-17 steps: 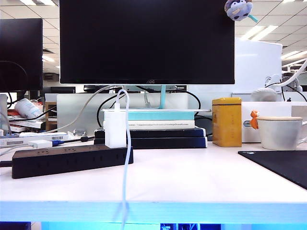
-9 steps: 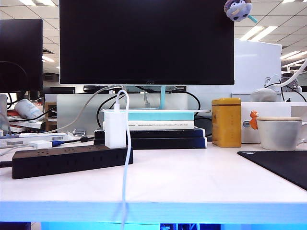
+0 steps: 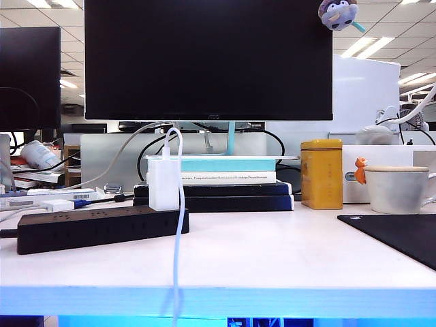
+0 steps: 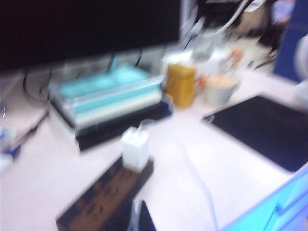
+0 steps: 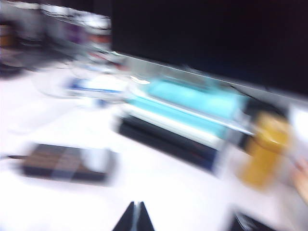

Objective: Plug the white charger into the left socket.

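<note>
Jaws of the left gripper (image 4: 140, 219) and right gripper (image 5: 135, 217) are closed and hold nothing; each shows only at the bottom edge of its blurred wrist view, clear of the table. Left of centre in the exterior view, the white charger (image 3: 163, 184) stands upright in the power strip (image 3: 95, 228), at its right end. Whether that is the left socket cannot be confirmed. Its cable (image 3: 178, 252) drops over the table's front edge. Open table (image 3: 272, 252) lies to the right.

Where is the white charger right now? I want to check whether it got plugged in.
In the exterior view the white charger stands upright on the right end of the black power strip, left of centre, before the stacked books; neither gripper holds it.
</note>
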You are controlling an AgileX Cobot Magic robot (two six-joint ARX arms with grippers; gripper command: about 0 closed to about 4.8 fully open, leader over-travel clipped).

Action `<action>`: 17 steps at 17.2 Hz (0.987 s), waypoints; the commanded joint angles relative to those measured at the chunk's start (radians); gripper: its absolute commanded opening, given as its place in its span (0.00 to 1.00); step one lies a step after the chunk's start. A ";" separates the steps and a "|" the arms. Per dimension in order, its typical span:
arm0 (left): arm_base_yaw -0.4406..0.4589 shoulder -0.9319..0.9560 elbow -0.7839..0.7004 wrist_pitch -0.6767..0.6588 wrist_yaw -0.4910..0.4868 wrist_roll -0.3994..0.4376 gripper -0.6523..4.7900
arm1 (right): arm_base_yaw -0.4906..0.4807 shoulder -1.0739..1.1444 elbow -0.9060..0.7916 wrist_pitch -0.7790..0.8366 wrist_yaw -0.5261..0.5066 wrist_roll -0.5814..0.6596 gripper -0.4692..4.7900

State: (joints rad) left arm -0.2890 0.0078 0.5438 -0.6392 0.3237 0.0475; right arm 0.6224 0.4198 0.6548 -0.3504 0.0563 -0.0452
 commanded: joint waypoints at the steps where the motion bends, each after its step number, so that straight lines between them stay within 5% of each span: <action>1: 0.001 -0.003 -0.142 0.169 -0.009 -0.025 0.16 | 0.000 -0.069 -0.151 0.031 0.074 0.025 0.09; 5: 0.001 -0.003 -0.248 0.238 -0.032 -0.143 0.16 | 0.000 -0.069 -0.305 0.033 0.102 0.116 0.09; 11: 0.001 -0.003 -0.380 0.361 -0.130 -0.140 0.16 | 0.000 -0.072 -0.483 0.150 0.099 0.188 0.09; 17: -0.008 -0.004 -0.525 0.468 -0.068 -0.094 0.11 | 0.000 -0.072 -0.566 0.145 0.072 0.188 0.09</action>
State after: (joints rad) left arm -0.2974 0.0063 0.0322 -0.2043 0.2462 -0.0742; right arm 0.6224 0.3481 0.0971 -0.2214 0.1326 0.1387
